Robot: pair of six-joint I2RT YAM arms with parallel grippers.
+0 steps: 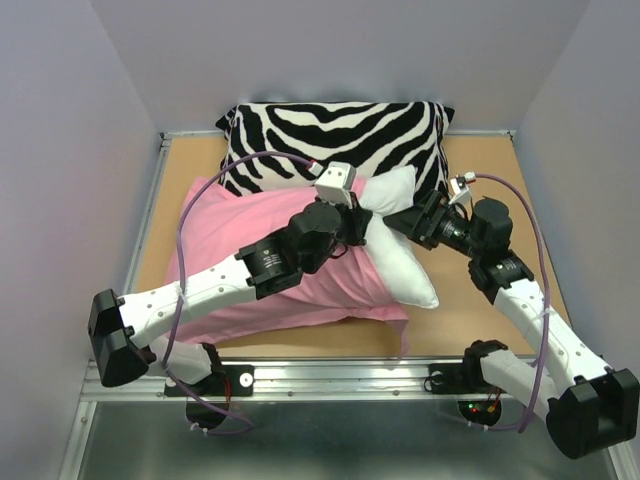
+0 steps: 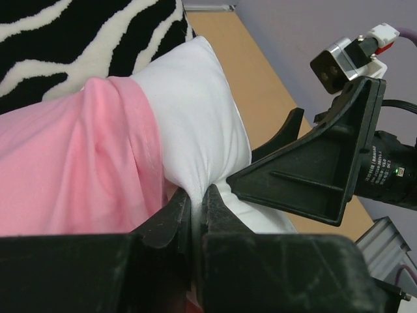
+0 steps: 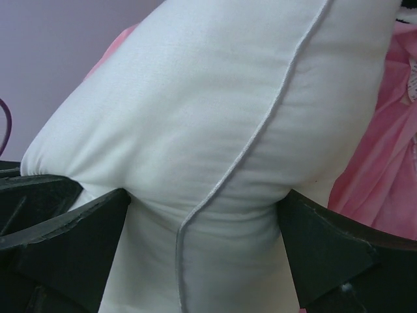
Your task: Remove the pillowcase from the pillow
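Observation:
The white pillow [image 1: 402, 262] sticks out of the right end of the pink pillowcase [image 1: 215, 215], which still covers its left part. My left gripper [image 1: 358, 222] is shut on a pinch of white pillow fabric [image 2: 195, 104] right at the pillowcase's open edge [image 2: 140, 130]; its fingertips [image 2: 195, 195] show white cloth between them. My right gripper [image 1: 408, 222] straddles the pillow's bare end [image 3: 215, 117], jaws wide and pressing into both sides of it [image 3: 205, 222]. Pink cloth [image 3: 391, 143] shows behind.
A black-and-white zebra-striped pillow [image 1: 340, 130] lies at the back of the wooden table [image 1: 480, 300], touching the pink case. Grey walls close in on both sides. The right arm's finger [image 2: 313, 176] is close beside my left gripper.

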